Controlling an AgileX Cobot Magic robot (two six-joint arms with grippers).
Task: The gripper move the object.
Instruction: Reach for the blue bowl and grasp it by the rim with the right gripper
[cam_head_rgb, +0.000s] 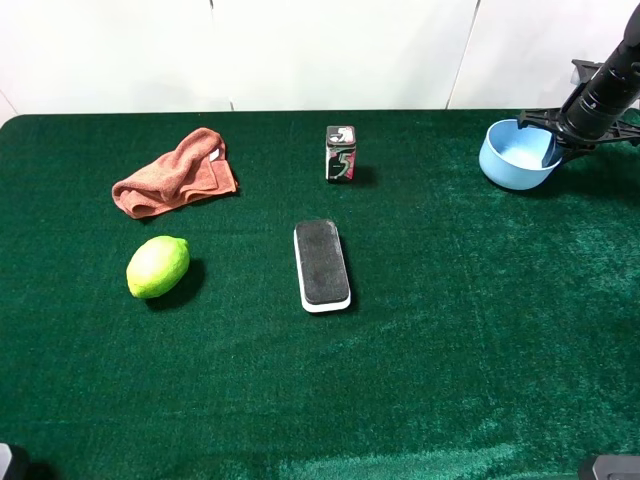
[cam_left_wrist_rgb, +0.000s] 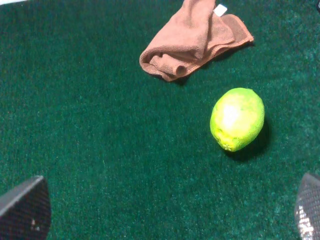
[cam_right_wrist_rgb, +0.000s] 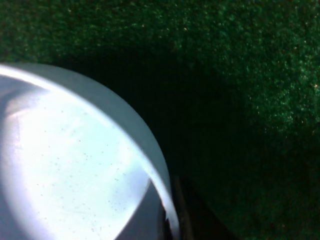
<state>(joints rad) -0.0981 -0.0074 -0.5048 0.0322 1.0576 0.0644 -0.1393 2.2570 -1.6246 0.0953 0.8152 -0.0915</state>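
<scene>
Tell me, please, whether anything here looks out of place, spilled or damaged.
Nothing looks spilled or damaged. The orange cloth lies crumpled at the back left, and the right gripper pinches the rim of the light blue bowl at back right.

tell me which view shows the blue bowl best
The exterior high view: nearly the whole blue bowl shows there. The right wrist view catches only part of its rim and inside, close up. The left wrist view shows none of it.

Bare felt (cam_head_rgb: 430, 240) separates bowl (cam_head_rgb: 510, 160) from gum box (cam_head_rgb: 340, 153).
</scene>
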